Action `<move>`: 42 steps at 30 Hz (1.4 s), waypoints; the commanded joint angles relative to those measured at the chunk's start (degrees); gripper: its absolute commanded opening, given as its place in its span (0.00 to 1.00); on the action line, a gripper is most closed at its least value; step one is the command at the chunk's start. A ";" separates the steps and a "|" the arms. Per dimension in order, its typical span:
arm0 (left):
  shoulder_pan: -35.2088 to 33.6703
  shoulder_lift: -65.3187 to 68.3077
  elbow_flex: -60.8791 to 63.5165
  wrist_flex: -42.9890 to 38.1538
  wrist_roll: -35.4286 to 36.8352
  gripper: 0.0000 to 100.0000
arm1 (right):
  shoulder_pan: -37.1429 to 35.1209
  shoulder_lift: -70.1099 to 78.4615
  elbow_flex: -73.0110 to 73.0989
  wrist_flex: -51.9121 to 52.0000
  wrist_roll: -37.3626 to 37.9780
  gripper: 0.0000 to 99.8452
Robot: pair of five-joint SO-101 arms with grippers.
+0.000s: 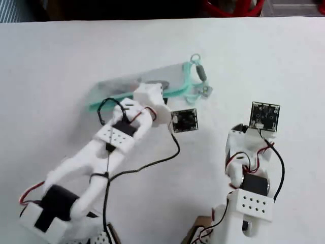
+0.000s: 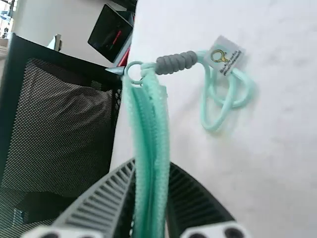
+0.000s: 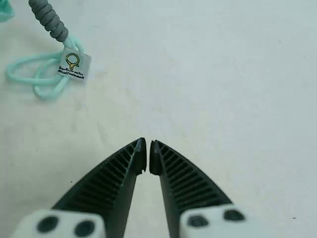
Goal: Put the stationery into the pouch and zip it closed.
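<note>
The left arm [image 1: 118, 133] hides the pouch's [image 1: 122, 87] edge at 6 o'clock; its contents are blurred. The tag's [image 3: 73, 63] print is too small to read.

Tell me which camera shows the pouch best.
The high view: it takes in nearly the whole pouch. The left wrist view gives its mint edge close up, between the fingers; the right wrist view catches its cord.

Office or lab workspace: plain white table [image 1: 61, 56], black mesh office chair [image 2: 54, 124] at its edge.
</note>
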 commanded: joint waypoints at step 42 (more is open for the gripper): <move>14.90 0.04 -27.25 46.77 22.42 0.17 | 5.32 -1.36 -0.35 -1.89 -0.26 0.02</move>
